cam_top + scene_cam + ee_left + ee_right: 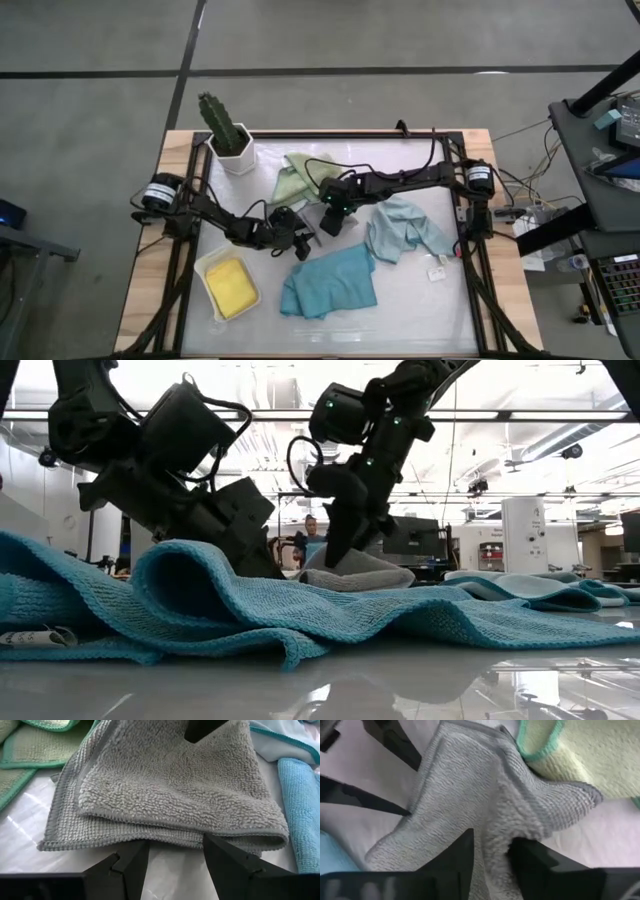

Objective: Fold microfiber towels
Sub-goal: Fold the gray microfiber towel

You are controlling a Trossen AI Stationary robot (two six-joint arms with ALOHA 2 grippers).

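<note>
A grey towel [170, 790] is laid at the centre of the high view, doubled over so that one layer is stacked on another, which suggests a fold in hand rather than a cloth merely dropped there. The right gripper [492, 851] is set over its far side, its fingers drawn only a little apart with a pinch of the grey pile bunched up between them; whether the fold is being released or gripped cannot be told. The left gripper [175, 855] is held low at the near folded edge, its fingers spread fairly wide and empty, just short of the cloth, placed as if to steady or take that edge. The other cloths are kept apart from the work: a sage green towel [292, 176] at upper centre, a pale blue towel [404, 228] at centre right, a teal towel [332, 282] at lower centre, all loose. A yellow towel [232, 285] is stowed, folded, in the white tray [211, 262] at lower left, presumably as the finished one.
</note>
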